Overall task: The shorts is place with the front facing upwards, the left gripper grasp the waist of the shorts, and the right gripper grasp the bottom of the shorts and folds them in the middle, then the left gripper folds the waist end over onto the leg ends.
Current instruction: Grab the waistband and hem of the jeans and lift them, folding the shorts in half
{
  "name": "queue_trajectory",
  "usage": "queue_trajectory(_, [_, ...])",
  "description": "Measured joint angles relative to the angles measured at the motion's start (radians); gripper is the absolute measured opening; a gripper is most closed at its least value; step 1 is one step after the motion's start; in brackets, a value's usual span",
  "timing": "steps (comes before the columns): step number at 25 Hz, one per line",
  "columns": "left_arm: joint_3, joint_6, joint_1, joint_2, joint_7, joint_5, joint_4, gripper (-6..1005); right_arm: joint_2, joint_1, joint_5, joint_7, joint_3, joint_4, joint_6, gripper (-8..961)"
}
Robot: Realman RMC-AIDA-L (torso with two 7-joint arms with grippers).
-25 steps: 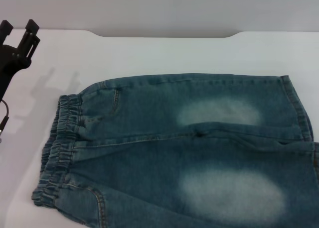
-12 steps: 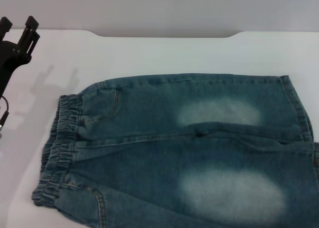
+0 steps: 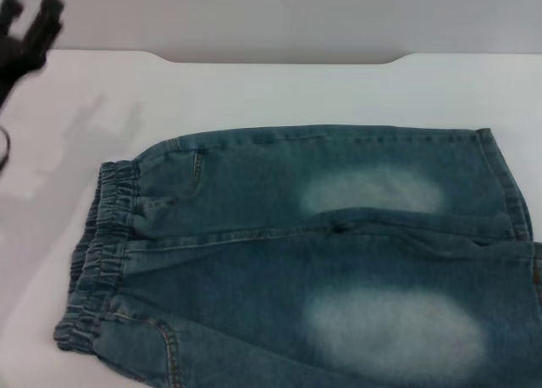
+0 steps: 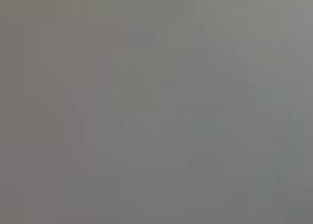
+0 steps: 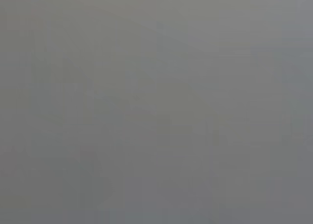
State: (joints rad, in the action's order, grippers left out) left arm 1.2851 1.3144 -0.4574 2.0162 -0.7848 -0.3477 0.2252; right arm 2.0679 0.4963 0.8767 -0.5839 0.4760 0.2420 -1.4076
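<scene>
Shorts (image 3: 322, 261) lie flat on your white tabletop (image 3: 279, 91), and they fill most of the near side of it in the head view. They are blue denim. You see them spread out sideways: the waist (image 3: 97, 261) is on the robot's left and the legs run off to the robot's right. The near edge of the shorts goes past the bottom of the head view, so you cannot see all of it.

Next come the two pale faded patches. One patch (image 3: 373, 189) sits on the far leg and one patch (image 3: 394, 333) sits on the near leg. A seam runs between the two legs, down the middle of the cloth.

The waist is a bunched, stretchy band with lots of little ruffles. Just beside it you see a curved pocket line (image 3: 196, 172) stitched into the far leg.

The hem of the far leg (image 3: 500, 180) shows as a straight stitched strip near the right edge of the head view.

Your left end effector (image 3: 30, 24) is small and black, up in the far left corner, well apart from the shorts and touching nothing. Its two fingers stand apart and it holds nothing.

You cannot see the right end effector at all. Both wrist views show you only plain grey.
</scene>
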Motion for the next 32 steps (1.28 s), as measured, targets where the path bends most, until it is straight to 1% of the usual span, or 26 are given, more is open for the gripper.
queue_trajectory(1, [0.011, -0.008, 0.007, -0.018, -0.070, -0.038, 0.049, 680, -0.001, -0.025, 0.066, -0.136, 0.022, 0.081, 0.003, 474])
queue_trajectory(3, [0.018, -0.025, 0.013, -0.064, -0.234, -0.122, 0.155, 680, -0.002, -0.074, 0.220, -0.403, 0.050, 0.264, -0.012, 474])
queue_trajectory(4, [0.016, -0.035, 0.014, -0.090, -0.328, -0.181, 0.214, 680, -0.004, -0.094, 0.277, -0.494, 0.057, 0.342, -0.026, 474])
queue_trajectory(5, [0.012, -0.041, 0.013, -0.109, -0.401, -0.227, 0.254, 680, -0.004, -0.114, 0.343, -0.597, 0.060, 0.430, -0.051, 474])
queue_trajectory(6, [0.002, -0.048, 0.012, -0.140, -0.517, -0.300, 0.321, 680, -0.004, -0.134, 0.409, -0.697, 0.061, 0.521, -0.083, 474])
queue_trajectory(8, [-0.030, -0.050, 0.010, -0.182, -0.686, -0.421, 0.422, 680, -0.006, -0.158, 0.513, -0.839, 0.054, 0.658, -0.135, 474])
queue_trajectory(11, [-0.114, -0.032, 0.006, -0.219, -0.882, -0.606, 0.555, 680, -0.008, -0.181, 0.661, -1.041, 0.024, 0.840, -0.219, 475])
queue_trajectory(14, [-0.223, 0.023, -0.008, -0.244, -1.106, -0.844, 0.673, 680, -0.010, -0.184, 0.807, -1.205, -0.014, 0.986, -0.306, 475])
queue_trajectory(16, [-0.333, 0.123, -0.029, -0.258, -1.266, -1.054, 0.757, 680, -0.012, -0.179, 0.899, -1.303, -0.036, 1.071, -0.368, 475])
queue_trajectory(17, [-0.376, 0.169, -0.037, -0.261, -1.315, -1.123, 0.783, 680, -0.013, -0.177, 0.927, -1.332, -0.043, 1.102, -0.386, 475])
queue_trajectory(18, [-0.401, 0.199, -0.042, -0.263, -1.339, -1.157, 0.794, 680, -0.013, -0.176, 0.961, -1.371, -0.053, 1.143, -0.408, 475])
queue_trajectory(19, [-0.460, 0.266, -0.053, -0.268, -1.384, -1.225, 0.820, 680, -0.013, -0.175, 0.992, -1.412, -0.061, 1.189, -0.428, 475])
queue_trajectory(21, [-0.460, 0.266, -0.053, -0.268, -1.384, -1.225, 0.820, 680, -0.012, -0.173, 1.042, -1.479, -0.068, 1.258, -0.459, 475])
queue_trajectory(22, [-0.512, 0.324, -0.062, -0.275, -1.419, -1.279, 0.838, 680, -0.012, -0.169, 1.075, -1.514, -0.069, 1.299, -0.478, 475])
queue_trajectory(23, [-0.590, 0.439, -0.074, -0.296, -1.483, -1.364, 0.857, 680, -0.013, -0.162, 1.110, -1.552, -0.069, 1.338, -0.495, 475])
queue_trajectory(25, [-0.623, 0.509, -0.075, -0.315, -1.532, -1.412, 0.864, 680, -0.014, -0.148, 1.181, -1.609, -0.067, 1.403, -0.525, 475])
queue_trajectory(26, [-0.623, 0.509, -0.075, -0.315, -1.532, -1.412, 0.864, 680, -0.014, -0.138, 1.224, -1.640, -0.063, 1.436, -0.543, 475])
queue_trajectory(27, [-0.632, 0.554, -0.071, -0.326, -1.564, -1.447, 0.870, 680, -0.014, -0.127, 1.262, -1.668, -0.057, 1.461, -0.559, 475])
queue_trajectory(30, [-0.633, 0.617, -0.058, -0.331, -1.592, -1.493, 0.886, 680, -0.014, -0.107, 1.339, -1.722, -0.032, 1.490, -0.595, 475])
queue_trajectory(32, [-0.615, 0.661, -0.045, -0.324, -1.595, -1.549, 0.895, 680, -0.014, -0.100, 1.385, -1.740, 0.003, 1.496, -0.620, 475])
